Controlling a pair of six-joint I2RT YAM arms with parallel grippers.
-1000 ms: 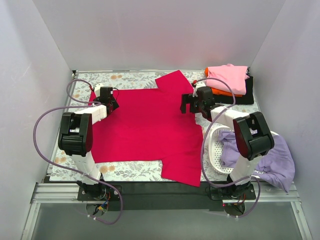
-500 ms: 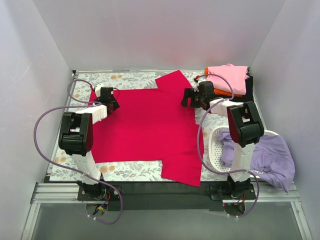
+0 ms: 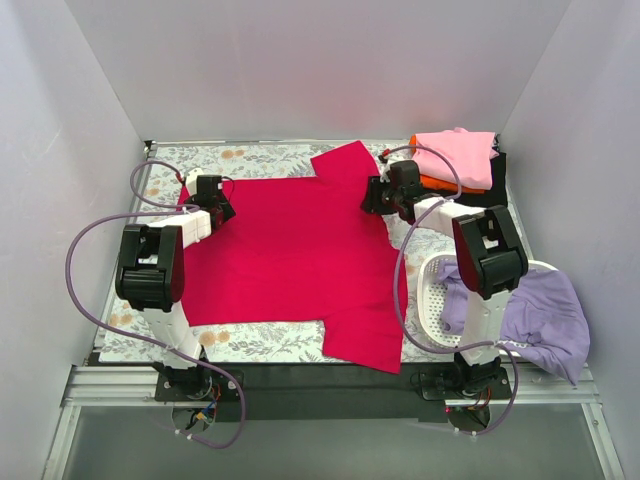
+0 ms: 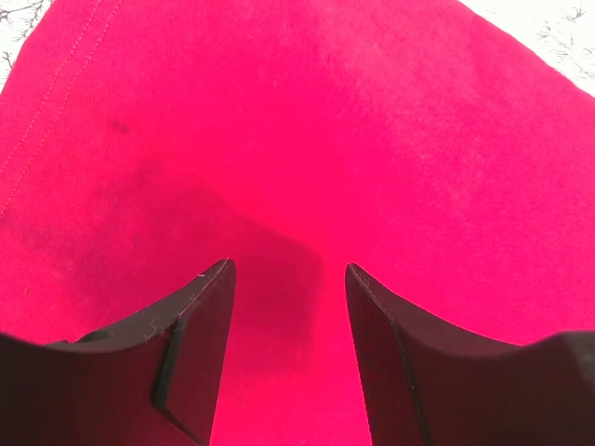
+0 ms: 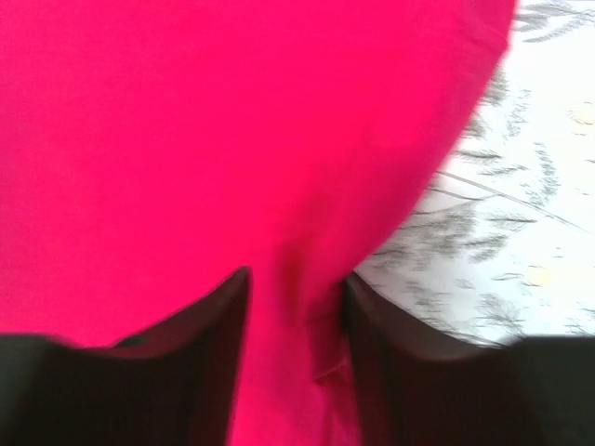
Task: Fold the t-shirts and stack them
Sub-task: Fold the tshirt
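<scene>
1. The crimson t-shirt (image 3: 290,255) lies spread flat across the middle of the patterned table (image 3: 260,158). One sleeve points to the upper centre of the top view and another hangs toward the lower centre.
2. The left gripper (image 3: 220,205) sits at the shirt's upper-left corner. In its wrist view the jaws are about half open, with smooth red cloth showing in the gap between the two dark fingers (image 4: 200,321) and a shadow just ahead of them.
3. The right gripper (image 3: 374,198) is at the shirt's upper-right edge, below the raised sleeve. In its wrist view the jaws stand apart and a ridge of red cloth runs up between them. That view is blurred, so I cannot tell whether the pads touch the cloth. Bare table shows on the right side of that frame.
4. In the upper right of the top view a pink t-shirt (image 3: 458,155) lies on an orange t-shirt (image 3: 440,183), which lies on a black t-shirt (image 3: 492,192).
5. In the lower right a lavender t-shirt (image 3: 545,315) is draped over the white basket (image 3: 428,290), near the right arm's base.
</scene>
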